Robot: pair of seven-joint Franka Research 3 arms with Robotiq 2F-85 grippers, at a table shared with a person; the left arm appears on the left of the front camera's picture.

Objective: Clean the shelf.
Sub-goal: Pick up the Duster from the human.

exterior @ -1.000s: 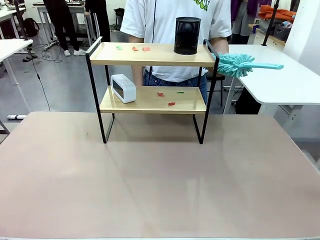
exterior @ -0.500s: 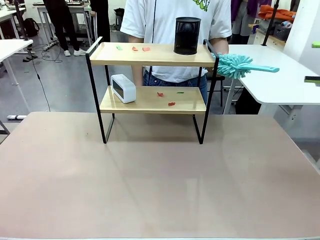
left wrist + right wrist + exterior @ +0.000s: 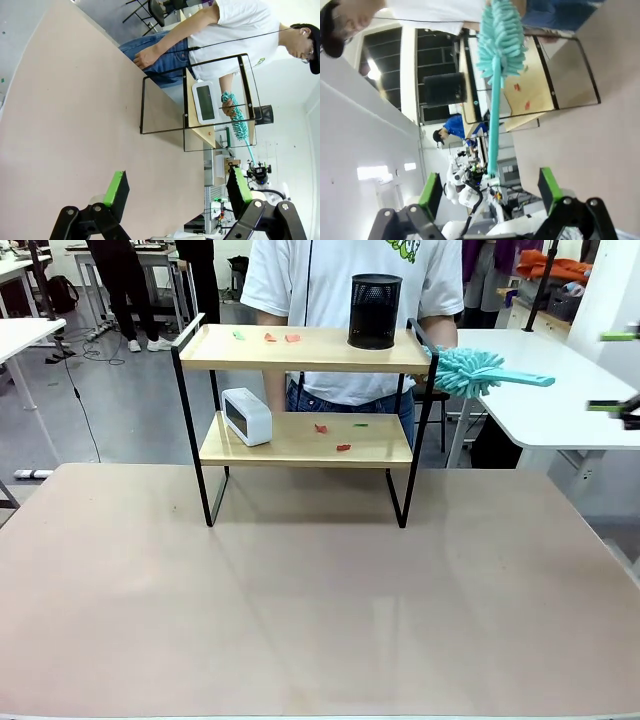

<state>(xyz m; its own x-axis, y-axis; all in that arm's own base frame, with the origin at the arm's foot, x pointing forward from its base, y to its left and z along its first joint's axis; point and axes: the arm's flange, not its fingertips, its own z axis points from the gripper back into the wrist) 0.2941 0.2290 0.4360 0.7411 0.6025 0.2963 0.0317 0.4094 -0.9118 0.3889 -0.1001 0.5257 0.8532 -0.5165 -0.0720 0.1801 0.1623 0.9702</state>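
The shelf (image 3: 290,448) stands at the far middle of the table, with red and green scraps on both boards. A black mesh cup (image 3: 374,311) sits on its top board and a white clock (image 3: 246,416) on the lower one. Behind it a person holds a teal duster (image 3: 470,370), its handle pointing right. My right gripper (image 3: 612,370) is open at the right edge, level with the handle. In the right wrist view the duster (image 3: 494,130) points its handle tip toward my open right gripper (image 3: 489,192), untouched. My left gripper (image 3: 177,187) is open and holds nothing, with the shelf (image 3: 188,107) far ahead.
The wide tan table (image 3: 320,600) lies bare in front of the shelf. A white table (image 3: 560,400) stands at the right behind the duster, another at the far left. The person's other hand (image 3: 142,56) hangs beside the shelf.
My right gripper has come into the front view from the right edge, toward the duster's handle. The person has shifted the duster slightly left.
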